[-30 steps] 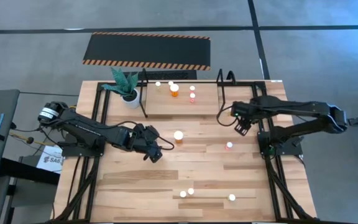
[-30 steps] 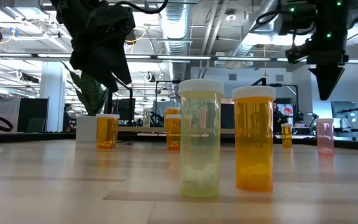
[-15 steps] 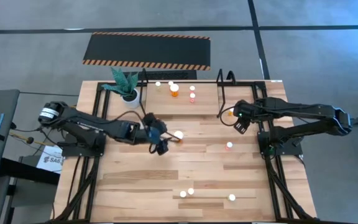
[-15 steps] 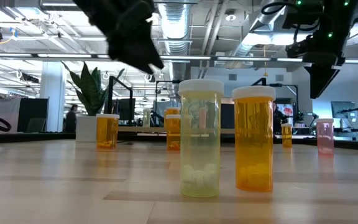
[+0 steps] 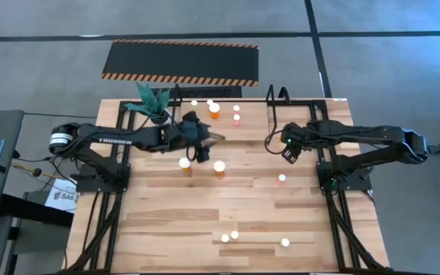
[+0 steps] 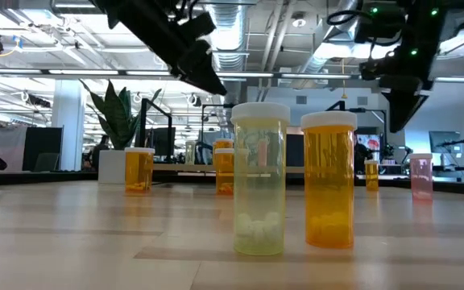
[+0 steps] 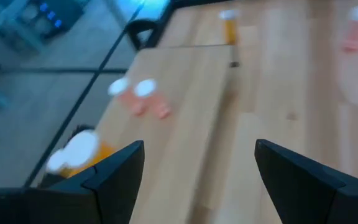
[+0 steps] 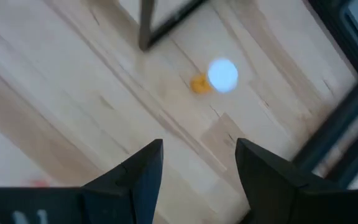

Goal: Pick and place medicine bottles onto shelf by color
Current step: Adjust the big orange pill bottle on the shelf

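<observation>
Left gripper [image 5: 207, 142]: fingers spread wide, holding nothing, raised at the front edge of the light wooden shelf board with black hoop uprights [image 5: 247, 128].
Right gripper [image 5: 287, 153]: fingers apart, empty, hanging over a small orange bottle with a white cap [image 8: 215, 77] just beside the shelf's right upright.
On the shelf: a few orange and pink white-capped bottles [image 5: 215, 111].
On the pale wooden table [image 5: 166, 221]: two orange bottles [image 5: 219, 167] near the left gripper, a pink one [image 5: 282, 179] and three more nearer the front edge.

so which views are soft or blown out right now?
Left wrist view: smeared, the bottles on the shelf are streaks. Right wrist view: one cap glares white, slightly soft. Low view: near bottles sharp, backlit by ceiling lights. High view: clean, caps bright.
</observation>
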Controlling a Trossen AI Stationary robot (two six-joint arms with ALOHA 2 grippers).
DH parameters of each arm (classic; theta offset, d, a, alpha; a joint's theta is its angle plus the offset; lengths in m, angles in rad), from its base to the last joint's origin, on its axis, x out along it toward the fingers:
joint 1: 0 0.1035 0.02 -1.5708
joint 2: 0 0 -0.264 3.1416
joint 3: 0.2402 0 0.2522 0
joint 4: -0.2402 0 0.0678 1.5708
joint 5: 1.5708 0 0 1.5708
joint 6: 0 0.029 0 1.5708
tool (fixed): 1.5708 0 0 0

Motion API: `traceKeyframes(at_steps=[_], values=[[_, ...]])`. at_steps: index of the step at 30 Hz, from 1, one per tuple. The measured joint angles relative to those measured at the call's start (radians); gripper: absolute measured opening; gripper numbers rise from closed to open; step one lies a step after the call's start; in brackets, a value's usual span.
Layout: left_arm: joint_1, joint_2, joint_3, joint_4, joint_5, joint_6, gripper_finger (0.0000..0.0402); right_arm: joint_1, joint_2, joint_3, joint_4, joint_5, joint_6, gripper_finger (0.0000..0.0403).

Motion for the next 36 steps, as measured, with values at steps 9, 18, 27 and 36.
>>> traceKeyframes(at_steps=[9, 18, 27, 36], values=[[0.096, 0.000, 0.000, -0.029, 0.080, -0.095, 0.0293, 0.004, -0.117, -0.028, 0.242, 0.043, -0.128, 0.0225], [0.126, 0.000, 0.000, -0.008, 0.123, 0.113, 0.0293, 0.059, -0.488, -0.280, 0.571, -0.025, -0.199, 0.0225], [0.264, 0.000, 0.000, 0.140, 0.297, 0.257, 0.0293, 0.113, -0.740, -0.439, 0.729, -0.022, -0.248, 0.0225], [0.383, 0.046, 0.004, 0.228, 0.382, 0.159, 0.0293, 0.112, -0.825, -0.495, 0.730, -0.021, -0.232, 0.0225]])
